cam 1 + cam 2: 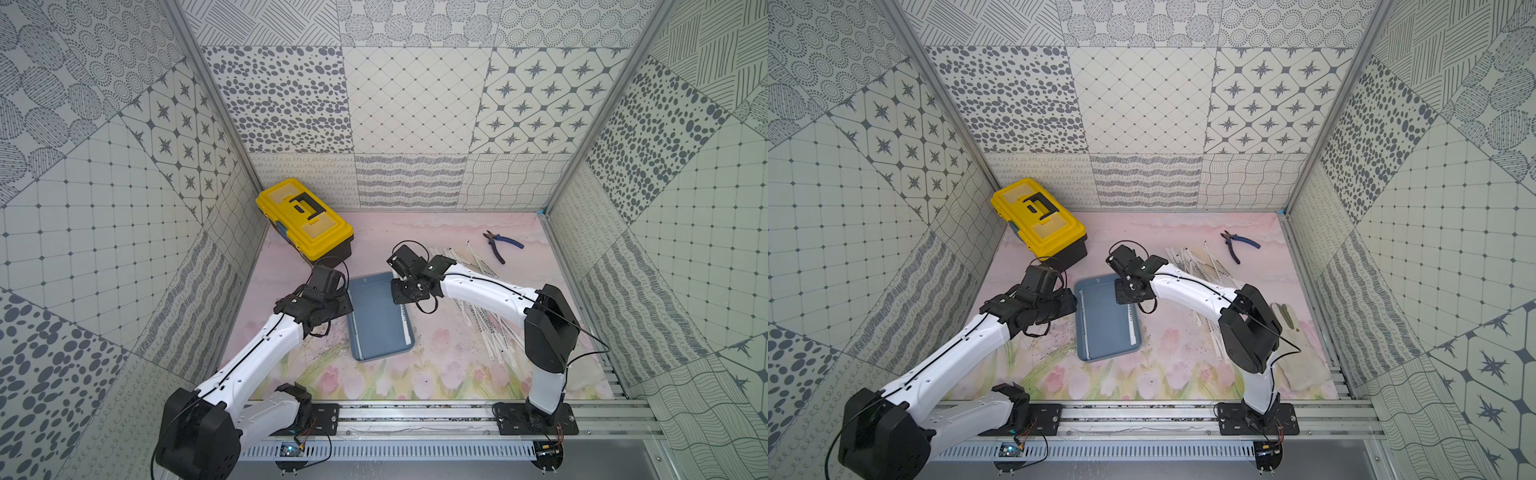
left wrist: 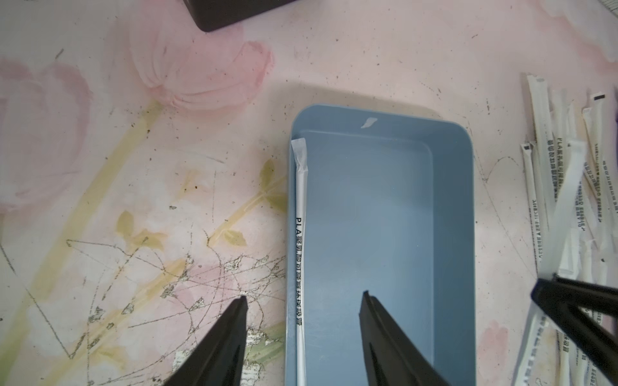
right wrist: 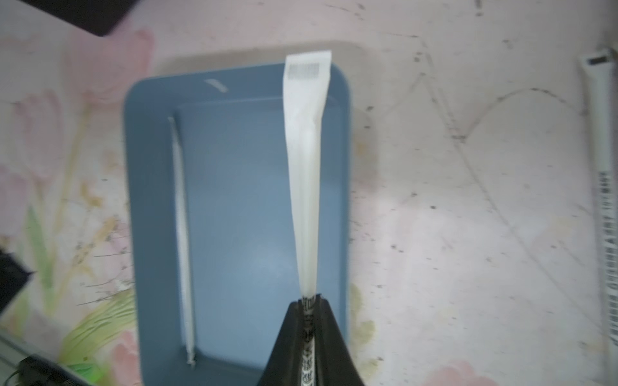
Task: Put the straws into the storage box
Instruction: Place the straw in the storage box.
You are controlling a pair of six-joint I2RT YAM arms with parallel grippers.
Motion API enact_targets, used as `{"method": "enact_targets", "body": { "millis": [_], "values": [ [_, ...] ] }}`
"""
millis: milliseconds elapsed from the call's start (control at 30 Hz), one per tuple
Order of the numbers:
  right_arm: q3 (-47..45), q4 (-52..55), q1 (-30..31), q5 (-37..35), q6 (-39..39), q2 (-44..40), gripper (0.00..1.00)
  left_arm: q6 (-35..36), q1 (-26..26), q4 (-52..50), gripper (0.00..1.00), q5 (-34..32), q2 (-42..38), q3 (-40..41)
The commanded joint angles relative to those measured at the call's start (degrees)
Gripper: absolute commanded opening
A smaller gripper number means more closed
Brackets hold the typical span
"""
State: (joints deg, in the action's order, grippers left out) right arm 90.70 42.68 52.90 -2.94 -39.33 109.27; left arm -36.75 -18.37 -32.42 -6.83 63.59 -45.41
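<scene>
The right gripper (image 3: 309,298) has its jaws pinched tight on one straw (image 3: 306,167). The right wrist view shows the wrapper's flat printed end rising away from the jaws over the storage box (image 3: 147,200), and more printed wrapper runs down between them. The left gripper (image 2: 305,295) holds nothing. Its jaws stand well apart, straddling the box's long rim and a second straw (image 2: 301,207) that lies inside along that wall.

In both top views the grippers' own bodies hide the jaws. There the held straw's lower length (image 1: 406,326) shows along the box's opposite long side, and I cannot tell whether it touches the rim. The box sits in the middle of the desk (image 1: 436,365), between the arms. The loose straws (image 1: 473,262) lie heaped to the right, partly hidden under the right arm.

The right wrist view is blurred, so its print is unreadable. The left wrist view shows "PLA" on the lying straw.
</scene>
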Motion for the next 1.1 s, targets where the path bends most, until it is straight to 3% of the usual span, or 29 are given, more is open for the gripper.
{"method": "enact_targets", "body": {
  "millis": [0, 233, 533, 833, 1000, 1067],
  "values": [
    [3.6, -5.8, 2.4, 3.4, -6.7, 6.9, 0.11, 1.4, 0.4, -2.1, 0.55, -3.4, -0.3, 1.7],
    [14.1, -6.1, 4.7, 5.5, -7.5, 17.4, 0.11, -0.6, 2.5, -1.7, 0.56, -3.0, -0.3, 3.8],
    [17.6, -4.7, 6.0, 8.4, -7.1, 23.7, 0.12, -0.6, 2.5, -1.4, 0.57, -1.6, 0.1, 4.4],
    [18.5, -3.5, 6.2, 9.5, -6.8, 25.3, 0.14, -0.3, 2.5, -1.5, 0.6, -0.9, 0.5, 3.7],
    [18.5, -3.4, 5.8, 10.4, -6.7, 24.0, 0.2, -0.1, 2.5, -2.0, 0.6, -0.8, 0.0, 3.1],
    [16.7, -4.9, 5.2, 12.5, -7.6, 21.4, 0.27, 0.2, 2.5, -2.5, 0.6, -0.6, -0.2, 2.3]
  ]
}}
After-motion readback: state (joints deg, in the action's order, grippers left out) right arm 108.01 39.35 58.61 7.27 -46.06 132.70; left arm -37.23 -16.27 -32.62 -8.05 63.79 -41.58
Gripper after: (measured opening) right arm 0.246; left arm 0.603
